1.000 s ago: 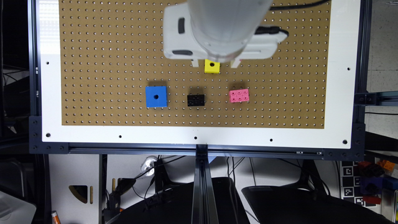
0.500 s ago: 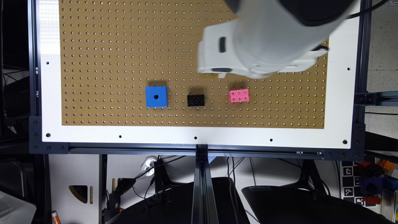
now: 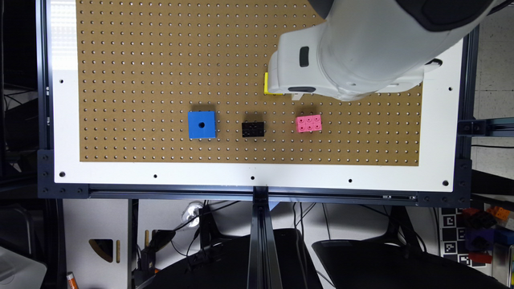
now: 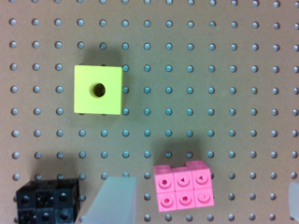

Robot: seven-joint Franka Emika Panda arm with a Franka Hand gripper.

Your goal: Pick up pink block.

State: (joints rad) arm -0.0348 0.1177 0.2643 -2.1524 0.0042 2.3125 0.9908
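While the pink block (image 3: 309, 123) sits flat on the counter (image 3: 132, 60), untouched and studs up, the pick-up is only at its approach stage: nothing is gripped and nothing has been lifted. In the exterior view the end effector (image 3: 296, 96) hangs from the arm's white wrist above the pegboard, just off the block toward the counter's far edge and a touch toward the exterior view's right, so it is near but not yet centred over its target.

From the wrist view the end effector (image 4: 201, 200) is spread open, with one pale fingertip (image 4: 114, 200) just beside the block (image 4: 184, 191) on the side toward the black brick (image 4: 46, 205), and the other a sliver at the frame's edge, well clear on the block's opposite side. The block lies between the two fingers (closer to the first than the second), which I judge leaves a small sideways correction, then the descent, the closing and the lift all to be done.

As for its lie, the block's long axis, the row of three studs, runs roughly along the line from one fingertip to the other, and in the exterior view it runs across the counter, tilted slightly. By my reading, closing as it stands would squeeze the block's short ends rather than its long sides.

A yellow cube (image 4: 98, 89) with a centre hole sits beyond the block, well apart from both fingertips, and a blue cube (image 3: 201, 125) lies farther off past the black brick.
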